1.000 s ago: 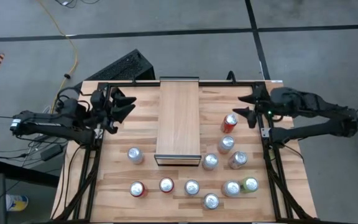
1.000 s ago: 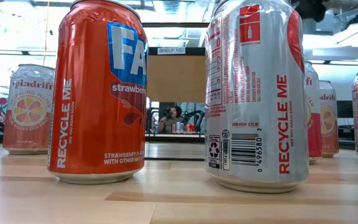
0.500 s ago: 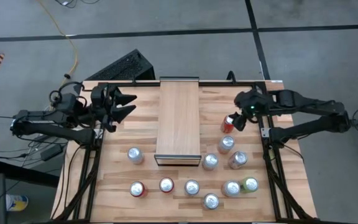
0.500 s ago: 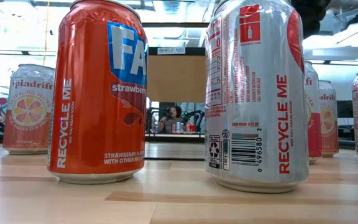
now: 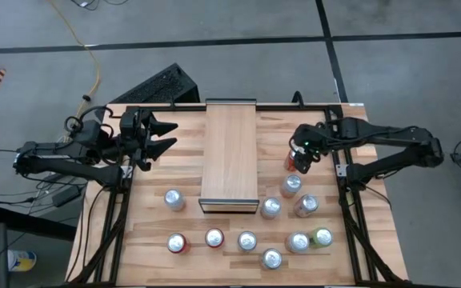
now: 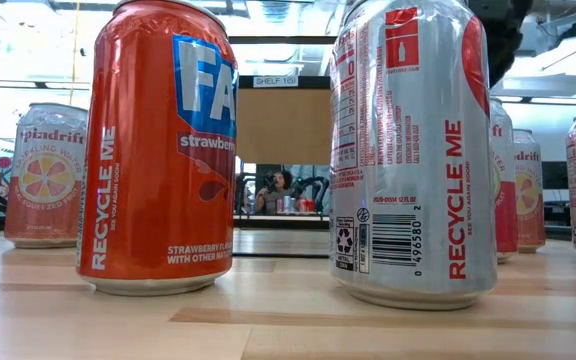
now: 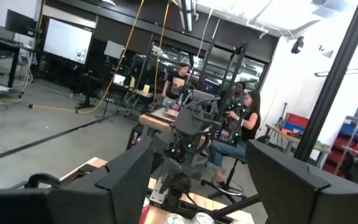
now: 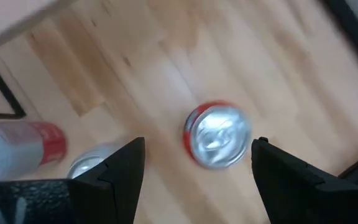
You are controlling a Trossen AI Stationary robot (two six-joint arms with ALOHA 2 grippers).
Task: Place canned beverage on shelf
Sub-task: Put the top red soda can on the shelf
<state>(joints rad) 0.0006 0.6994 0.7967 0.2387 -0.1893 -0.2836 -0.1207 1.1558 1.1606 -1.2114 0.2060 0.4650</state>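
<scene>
Eleven cans [image 5: 271,207] crowd the tabletop [image 5: 182,168] beside the bare shelf [image 5: 230,152].

High view: straight down over the whole black-framed wooden tabletop [image 5: 142,232].
Low view: table height, close behind the orange strawberry soda can [image 6: 158,150].
Wrist views: left faces the room; right looks down on a red-rimmed silver-topped can [image 8: 217,135], also seen from above [image 5: 293,160].

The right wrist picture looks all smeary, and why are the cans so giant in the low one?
In the right wrist view the red can and the wood under it are streaked with blur. In the low view the orange can and the silver can stand right by the camera, so they fill the picture.
</scene>
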